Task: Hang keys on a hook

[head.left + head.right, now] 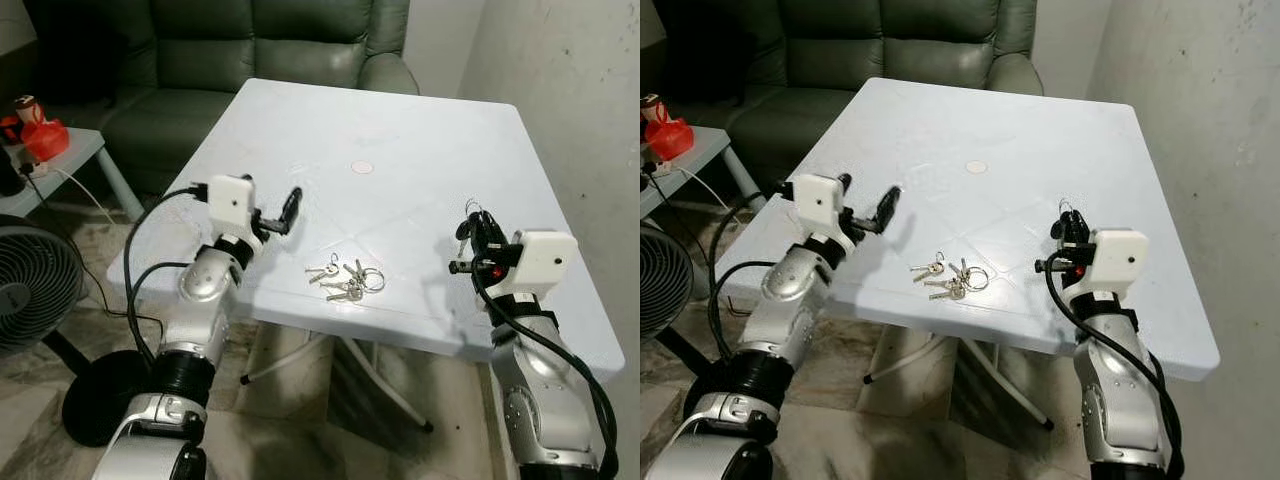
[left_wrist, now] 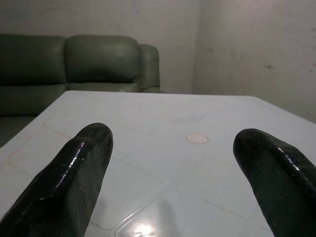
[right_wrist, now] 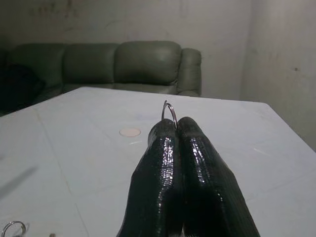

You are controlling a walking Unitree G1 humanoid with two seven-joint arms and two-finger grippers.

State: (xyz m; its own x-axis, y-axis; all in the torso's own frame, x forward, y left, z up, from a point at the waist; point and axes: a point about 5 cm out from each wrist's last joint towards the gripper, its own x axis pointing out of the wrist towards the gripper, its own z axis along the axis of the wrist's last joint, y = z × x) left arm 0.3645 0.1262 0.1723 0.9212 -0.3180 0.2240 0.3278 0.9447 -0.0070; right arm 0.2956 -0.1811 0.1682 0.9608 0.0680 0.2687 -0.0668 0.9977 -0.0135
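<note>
Keys (image 1: 346, 279): lying splayed on the white table (image 1: 420, 140) near its front edge, between the arms.
Left gripper (image 1: 272, 218): hovering beside them, fingers spread wide, gripping nothing.
Right gripper (image 1: 474, 228): pinching a thin wire key ring (image 3: 169, 112) (fingers pressed together).
Handling: looking light, rigid, slippery, jangly; the ring (image 1: 372, 278) is offering the best hold.

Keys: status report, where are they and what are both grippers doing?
Keys loose on white table, near front edge. Left gripper open, hovering beside them. Right gripper shut on small metal key ring. Nothing in the way.
</note>
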